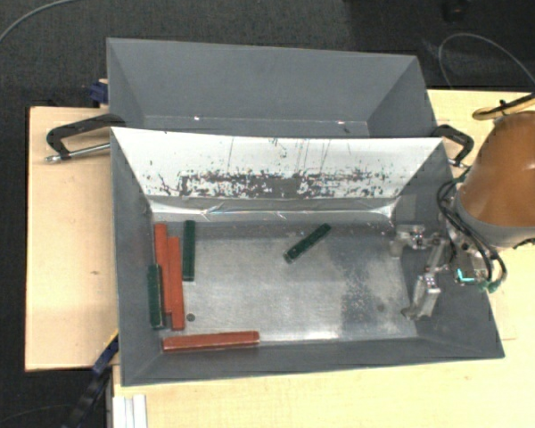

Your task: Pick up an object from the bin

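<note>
Across the centre of the frame: grey metal bin (132, 283), floor mostly bare. At right edge: arm's orange cover (513, 181). Below it, end effector (421, 300) low over bare floor, close by the bin's right wall. Nothing seen gripped; wide or narrow, cannot tell.

Risk, judged: scrape or snag on that right wall if driven down or sideways from so near it.

Lower left: long red bar (210, 340), flat along the near wall, axis left-right. Risk: wall blocking one side of a grasp.

Left side: two red bars (167, 275) touching, axis up-down the frame, flanked by two dark green sticks (188, 250). Risk: packed tight, so no gap to enter, or two things lifted together.

Centre: lone dark green stick (308, 242), well apart from the rest and from the end effector; easiest candidate, by judgement. Long axis tilted, lower-left to upper-right, upper end toward the back wall's foot. Risk: closing along that axis rather than across it, then skid or spin away.

Smallest: dark speck (190, 318) by the left cluster.
</note>
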Controlling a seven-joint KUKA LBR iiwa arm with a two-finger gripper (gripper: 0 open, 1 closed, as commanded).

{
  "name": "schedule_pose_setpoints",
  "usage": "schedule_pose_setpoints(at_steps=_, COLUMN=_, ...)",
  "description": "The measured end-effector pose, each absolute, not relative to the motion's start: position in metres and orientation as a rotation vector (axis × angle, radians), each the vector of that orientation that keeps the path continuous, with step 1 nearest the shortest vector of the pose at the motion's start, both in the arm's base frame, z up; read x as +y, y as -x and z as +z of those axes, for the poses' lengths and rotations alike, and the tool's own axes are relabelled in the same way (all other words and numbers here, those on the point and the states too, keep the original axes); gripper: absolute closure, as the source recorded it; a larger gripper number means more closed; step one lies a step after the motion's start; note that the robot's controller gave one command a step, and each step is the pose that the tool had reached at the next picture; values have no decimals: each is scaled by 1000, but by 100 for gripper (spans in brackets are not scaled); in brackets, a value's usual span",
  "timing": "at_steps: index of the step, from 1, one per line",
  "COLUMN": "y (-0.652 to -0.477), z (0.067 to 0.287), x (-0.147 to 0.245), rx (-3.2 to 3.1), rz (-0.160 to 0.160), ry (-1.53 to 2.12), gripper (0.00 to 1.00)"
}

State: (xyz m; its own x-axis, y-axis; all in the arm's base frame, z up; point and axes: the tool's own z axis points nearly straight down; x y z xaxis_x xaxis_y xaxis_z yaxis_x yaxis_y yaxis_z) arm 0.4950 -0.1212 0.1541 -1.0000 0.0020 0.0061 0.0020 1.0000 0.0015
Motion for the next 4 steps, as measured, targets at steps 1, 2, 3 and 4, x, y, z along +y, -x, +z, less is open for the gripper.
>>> schedule_pose_setpoints(at_steps=1, y=-596, z=88, x=-63, rx=-3148, rz=-6, ry=-47, gripper=0)
schedule_pose_setpoints(at_steps=2, y=-599, z=70, x=-9, rx=-3134, rz=-6, ry=231, gripper=0)
schedule_pose_setpoints(at_steps=3, y=-599, z=71, x=-11, rx=-3135, rz=-1, ry=234, gripper=100)
schedule_pose_setpoints(at_steps=4, y=-592, z=210, x=-11, rx=-3146, rz=-3, ry=259, gripper=100)
